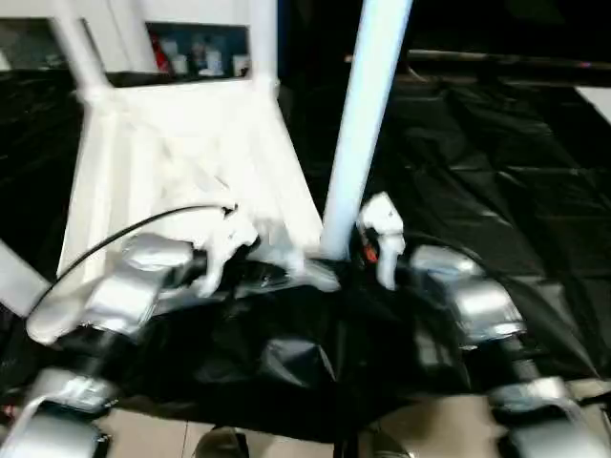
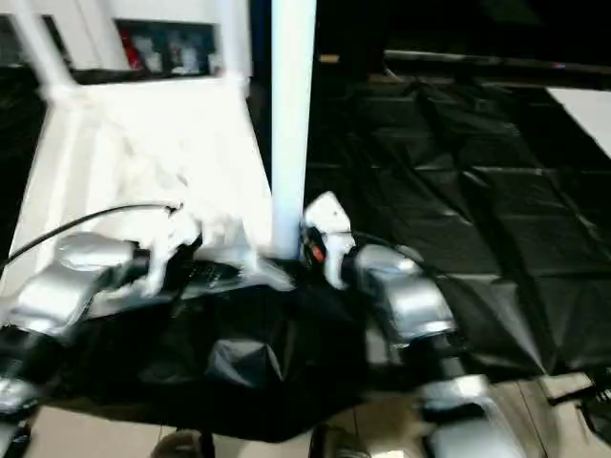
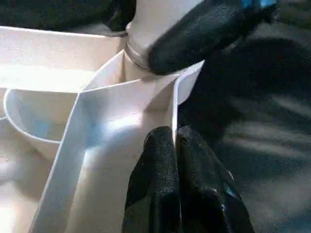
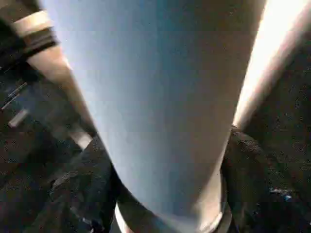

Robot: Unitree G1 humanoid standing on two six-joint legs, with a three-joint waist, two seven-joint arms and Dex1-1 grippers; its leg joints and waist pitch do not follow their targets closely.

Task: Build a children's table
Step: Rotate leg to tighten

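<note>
1. Nearest the robot, the left gripper (image 3: 175, 160) has its jaws pinched together on a thin rib at the edge of the children's table (image 1: 181, 153), close by a corner socket — they are nearly shut, with only the rib's wall between them.

2. Just beside it, the right gripper (image 4: 165, 194) stands around the base of the near leg (image 1: 368, 114), one black finger (image 4: 82, 189) on each side of the tube. The jaws are fairly wide, and whether they press the leg or merely flank it I cannot tell.

3. The table lies upside down on black sheeting (image 1: 496, 172), ribbed underside up. The near leg stands upright in its corner socket; a ring at its base shows in the left wrist view, so it looks seated or nearly so — a judgement, not a certainty.

4. Farther off, two more legs (image 1: 81, 48) rise from the far corners. A fourth white tube shows at the left edge, but its socket is out of view. So I judge the build well along, with seating and checking left.

5. Farthest back, a shelf (image 1: 196, 52) holds small bottles or cans, too blurred to name.
</note>
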